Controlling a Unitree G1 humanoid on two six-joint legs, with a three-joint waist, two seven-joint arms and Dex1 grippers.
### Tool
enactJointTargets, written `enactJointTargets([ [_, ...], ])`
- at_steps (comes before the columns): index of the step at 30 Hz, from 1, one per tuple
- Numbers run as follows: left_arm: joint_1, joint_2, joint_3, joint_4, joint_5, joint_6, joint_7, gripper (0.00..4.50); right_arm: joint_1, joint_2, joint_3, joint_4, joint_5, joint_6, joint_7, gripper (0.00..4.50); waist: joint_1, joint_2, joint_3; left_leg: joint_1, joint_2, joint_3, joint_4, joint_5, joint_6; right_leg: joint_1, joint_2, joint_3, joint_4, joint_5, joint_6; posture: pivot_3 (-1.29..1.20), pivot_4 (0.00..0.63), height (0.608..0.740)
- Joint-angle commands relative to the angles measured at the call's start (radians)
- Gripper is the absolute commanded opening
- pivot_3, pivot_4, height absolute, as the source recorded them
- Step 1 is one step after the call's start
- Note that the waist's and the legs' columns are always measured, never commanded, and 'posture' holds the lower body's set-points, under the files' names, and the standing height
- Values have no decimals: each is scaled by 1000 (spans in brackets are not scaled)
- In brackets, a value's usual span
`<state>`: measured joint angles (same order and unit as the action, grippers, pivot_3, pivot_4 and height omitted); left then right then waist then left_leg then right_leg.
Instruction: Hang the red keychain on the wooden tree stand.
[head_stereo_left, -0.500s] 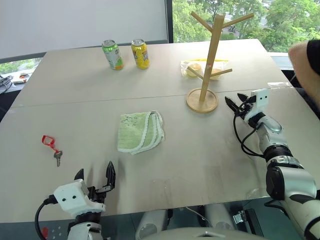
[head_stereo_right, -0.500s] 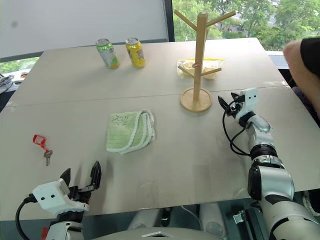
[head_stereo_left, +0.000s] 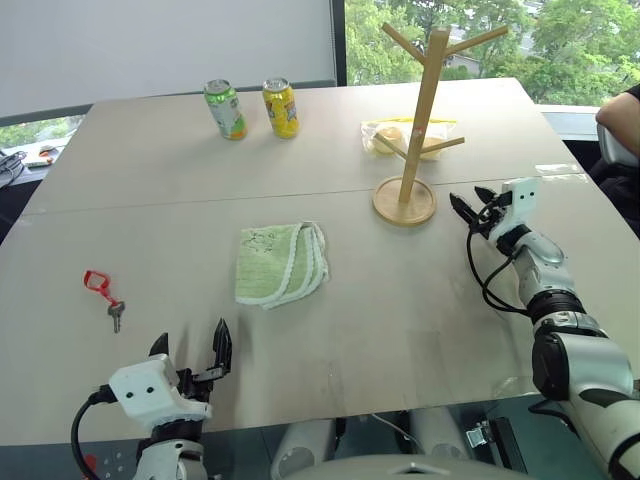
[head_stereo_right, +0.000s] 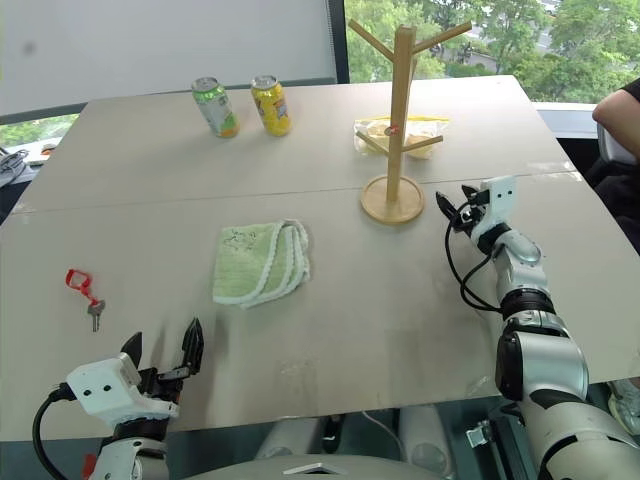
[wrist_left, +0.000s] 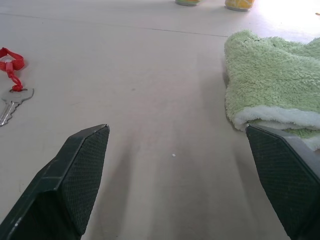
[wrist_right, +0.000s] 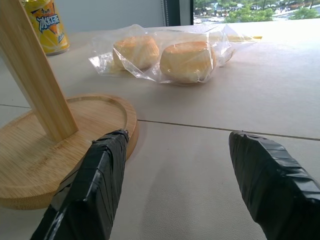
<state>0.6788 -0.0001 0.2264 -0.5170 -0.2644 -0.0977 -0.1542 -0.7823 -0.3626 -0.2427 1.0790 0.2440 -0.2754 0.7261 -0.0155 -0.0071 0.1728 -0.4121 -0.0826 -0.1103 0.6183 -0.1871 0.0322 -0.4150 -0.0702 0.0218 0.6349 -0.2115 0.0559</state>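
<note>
The red keychain (head_stereo_left: 97, 284) lies flat on the table at the left with its silver key (head_stereo_left: 116, 316) attached; it also appears in the left wrist view (wrist_left: 10, 62). My left gripper (head_stereo_left: 190, 345) hovers open near the table's front edge, to the right of the keychain and nearer than it, with nothing between its fingers. The wooden tree stand (head_stereo_left: 420, 110) rises upright on its round base (head_stereo_left: 404, 200) at the right of the middle. My right gripper (head_stereo_left: 468, 200) is open just right of that base, its jaws empty and apart from the wood (wrist_right: 35, 75).
A folded green cloth (head_stereo_left: 280, 262) lies mid-table. A green can (head_stereo_left: 225, 108) and a yellow can (head_stereo_left: 281, 106) stand at the back. A clear bag of buns (wrist_right: 170, 55) sits behind the stand. A person's arm (head_stereo_left: 620, 105) is at the right edge.
The person's arm at the right edge has drawn back but is still partly in the picture. Both of my grippers have kept still.
</note>
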Motion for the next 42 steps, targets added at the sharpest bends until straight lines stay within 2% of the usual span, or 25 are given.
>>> enactJointTargets([
  [1,12,4,5,-8,7,-28,-4,4500,-9,-15,-9,-30,4,-23,7,3427,0,0,0,0,0,0,0,0,0,0,0,0,0,0,0,0,150,740],
  [11,7,9,4,-4,9,-26,-11,4500,2,-17,-9,-41,7,-26,23,3427,0,0,0,0,0,0,0,0,0,0,0,0,0,0,0,0,150,740],
  [14,0,21,2,-5,11,-18,-20,4500,30,-16,18,-105,25,6,145,3427,0,0,0,0,0,0,0,0,0,0,0,0,0,0,0,0,150,740],
  [17,-12,38,0,-6,12,-6,-29,4500,104,-23,75,-268,62,96,326,3427,0,0,0,0,0,0,0,0,0,0,0,0,0,0,0,0,150,740],
  [20,-41,72,-8,-8,15,17,-49,4500,294,-59,168,-569,99,97,517,3427,6,0,0,0,0,-2,0,0,0,0,0,-2,0,0,0,0,150,740],
  [24,-90,121,-22,-26,13,64,-70,4500,495,-128,235,-837,127,103,631,3427,12,1,0,-2,0,-4,0,0,-1,0,-1,-5,-2,0,1,0,150,740],
  [29,-190,171,-23,-99,-38,204,-50,4500,574,-138,246,-938,137,104,602,3427,1,0,0,-1,1,-3,1,-3,-5,1,-3,-4,0,0,1,0,150,740],
  [32,-279,186,-16,-179,-126,362,-3,4500,601,-120,246,-944,116,57,557,3427,6,-1,-1,-1,4,-4,1,-3,-5,1,-2,-6,0,0,1,0,150,740],
  [36,-441,173,1,-248,-311,586,114,4500,635,-116,241,-948,96,8,511,3427,16,-1,-1,-1,2,-4,2,-2,-5,1,0,-7,1,2,4,0,150,740],
  [42,-669,184,68,-161,-471,813,261,4500,685,-111,236,-976,80,-26,433,3427,28,-1,-1,-1,2,-4,8,-3,-5,1,0,-7,5,2,4,0,150,740],
])
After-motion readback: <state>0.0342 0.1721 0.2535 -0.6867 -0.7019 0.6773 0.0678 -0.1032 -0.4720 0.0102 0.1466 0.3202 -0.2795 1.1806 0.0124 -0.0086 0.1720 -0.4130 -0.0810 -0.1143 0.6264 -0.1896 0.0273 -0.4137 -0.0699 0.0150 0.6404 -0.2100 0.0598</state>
